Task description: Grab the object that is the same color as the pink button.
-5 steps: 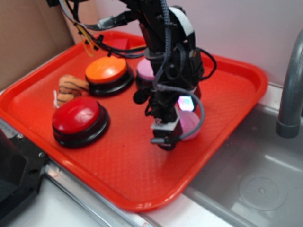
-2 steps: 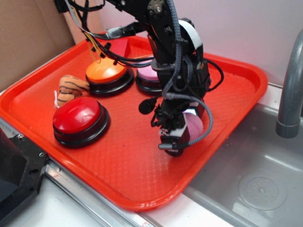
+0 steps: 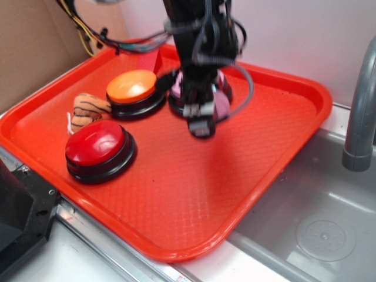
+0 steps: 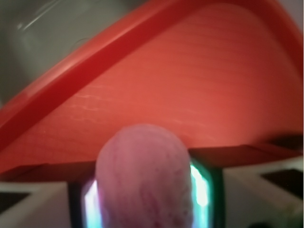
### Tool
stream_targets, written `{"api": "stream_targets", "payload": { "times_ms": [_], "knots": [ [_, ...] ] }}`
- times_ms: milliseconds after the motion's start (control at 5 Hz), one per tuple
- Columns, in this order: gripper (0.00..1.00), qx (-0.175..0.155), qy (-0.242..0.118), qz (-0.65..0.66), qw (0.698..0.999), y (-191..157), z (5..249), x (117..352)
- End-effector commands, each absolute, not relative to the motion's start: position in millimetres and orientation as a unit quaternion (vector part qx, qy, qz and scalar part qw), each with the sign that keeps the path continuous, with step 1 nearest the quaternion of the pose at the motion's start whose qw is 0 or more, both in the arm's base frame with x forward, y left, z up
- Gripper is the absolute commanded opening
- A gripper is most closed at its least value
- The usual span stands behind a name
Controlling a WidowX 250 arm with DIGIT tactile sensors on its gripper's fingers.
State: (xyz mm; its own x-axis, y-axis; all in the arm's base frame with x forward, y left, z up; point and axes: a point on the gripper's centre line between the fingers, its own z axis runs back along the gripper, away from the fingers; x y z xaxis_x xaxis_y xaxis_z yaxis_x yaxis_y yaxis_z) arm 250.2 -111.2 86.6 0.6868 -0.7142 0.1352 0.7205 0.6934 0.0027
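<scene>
- Gripper (image 3: 201, 120): raised above the middle of the tray, blurred in the exterior view; fingers pinched on the pink ball.
- Pink ball (image 4: 145, 178): clamped between the 2 fingers (image 4: 40, 202), off the tray floor; fills the lower centre of the wrist view, and peeks out at the gripper's right side in the exterior view (image 3: 221, 106).
- Pink button (image 3: 176, 88): back of the tray, mostly hidden behind the arm, just beside the orange button (image 3: 133, 88).
- Red button (image 3: 97, 145): front left of the tray, apart from the others.
- Striped tan toy (image 3: 87, 109): left of the orange button, near the red one.
- Red tray (image 3: 194, 205): rests beside a metal sink (image 3: 317, 223).
</scene>
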Motion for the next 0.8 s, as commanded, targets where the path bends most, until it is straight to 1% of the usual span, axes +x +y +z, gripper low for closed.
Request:
{"api": "stream_targets", "payload": {
  "times_ms": [0,200,400,600],
  "knots": [
    [0.0,-0.008,-0.094,-0.198,0.976,-63.0,163.3,233.8],
    [0.0,0.009,-0.086,-0.102,0.991,-46.1,178.4,219.8],
    [0.0,0.007,-0.088,-0.022,0.996,-23.7,192.6,206.0],
    [0.0,0.004,-0.067,0.011,0.998,-17.6,193.7,201.2]
  ]
}}
